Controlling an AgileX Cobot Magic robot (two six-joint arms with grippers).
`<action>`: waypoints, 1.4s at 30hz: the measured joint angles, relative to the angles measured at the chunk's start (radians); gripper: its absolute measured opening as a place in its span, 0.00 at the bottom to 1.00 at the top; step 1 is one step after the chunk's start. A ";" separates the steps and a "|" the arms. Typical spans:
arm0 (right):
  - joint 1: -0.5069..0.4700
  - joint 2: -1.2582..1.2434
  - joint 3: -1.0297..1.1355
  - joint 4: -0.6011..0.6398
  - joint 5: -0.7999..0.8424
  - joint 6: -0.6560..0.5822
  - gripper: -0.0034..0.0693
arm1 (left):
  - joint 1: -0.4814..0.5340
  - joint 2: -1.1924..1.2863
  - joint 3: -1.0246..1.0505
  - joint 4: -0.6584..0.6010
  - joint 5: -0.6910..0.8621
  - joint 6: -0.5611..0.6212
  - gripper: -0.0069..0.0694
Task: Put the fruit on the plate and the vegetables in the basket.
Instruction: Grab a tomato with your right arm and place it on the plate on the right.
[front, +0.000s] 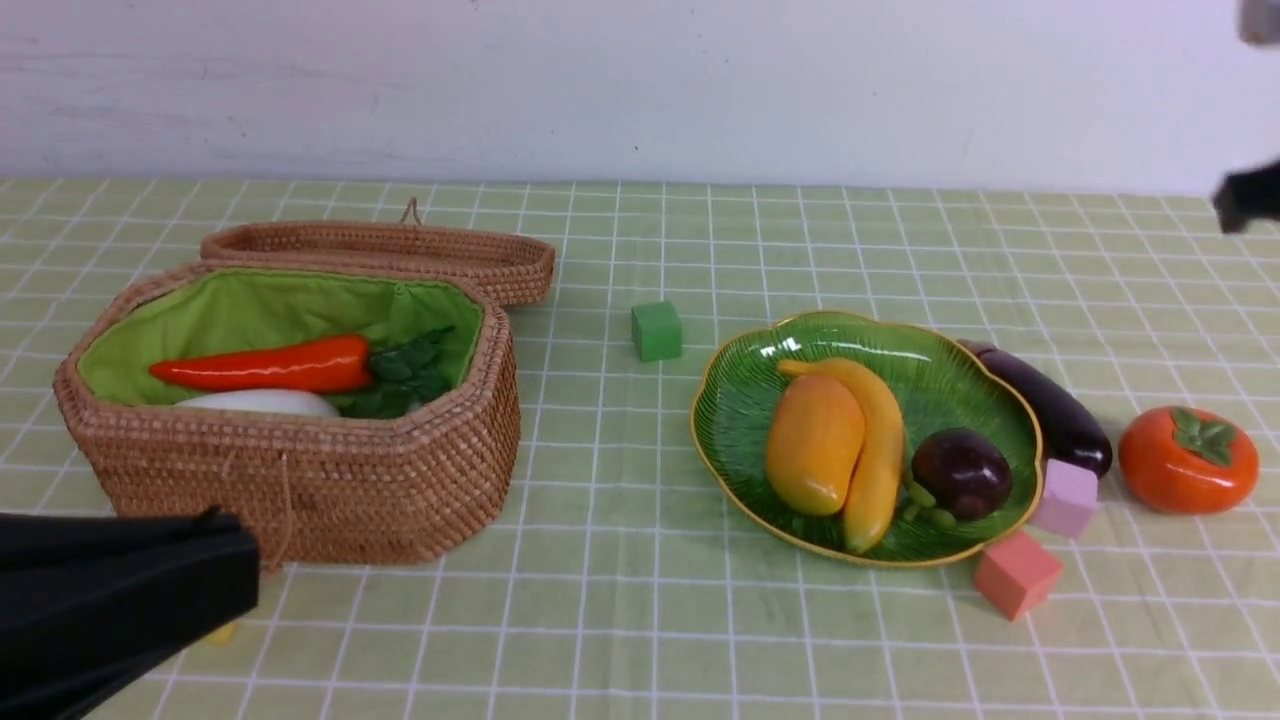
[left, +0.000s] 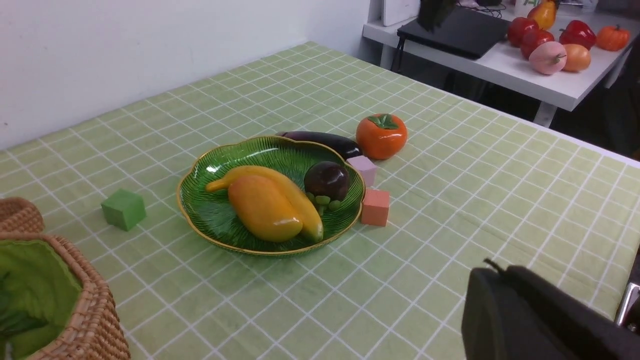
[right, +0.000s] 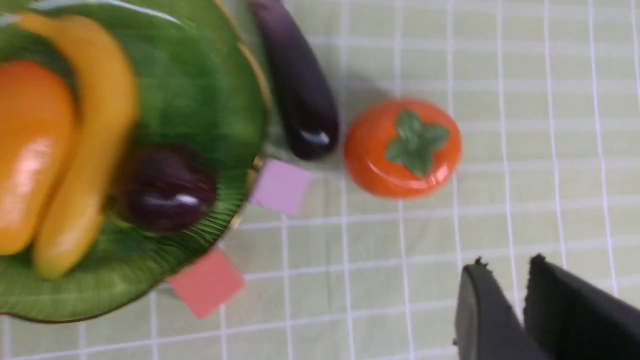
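Plate (front: 960, 370): mango (front: 812, 442), banana (front: 880, 450), mangosteen (front: 960, 472). Right of it: eggplant (front: 1050, 405), persimmon (front: 1187, 460). Basket (front: 330, 480), left: chili (front: 265, 365), radish (front: 260, 403). Left gripper (front: 235, 570) closed; right gripper (right: 507, 265) narrowly parted, empty.

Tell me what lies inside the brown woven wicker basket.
A long red chili pepper and a white radish with green leaves show. The near wall of the basket hides its floor and anything lower.

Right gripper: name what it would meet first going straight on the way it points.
The right gripper would probably meet bare tablecloth beside the persimmon, not the fruit itself; depth is unclear.
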 joint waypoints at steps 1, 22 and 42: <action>-0.052 0.013 0.023 0.027 -0.009 0.008 0.39 | 0.000 0.000 0.000 0.000 0.000 0.000 0.07; -0.309 0.418 0.065 0.339 -0.385 -0.093 0.87 | 0.000 0.000 0.000 0.000 0.001 0.001 0.07; -0.309 0.490 0.048 0.641 -0.443 -0.286 0.80 | 0.000 0.000 0.000 0.000 -0.012 -0.001 0.07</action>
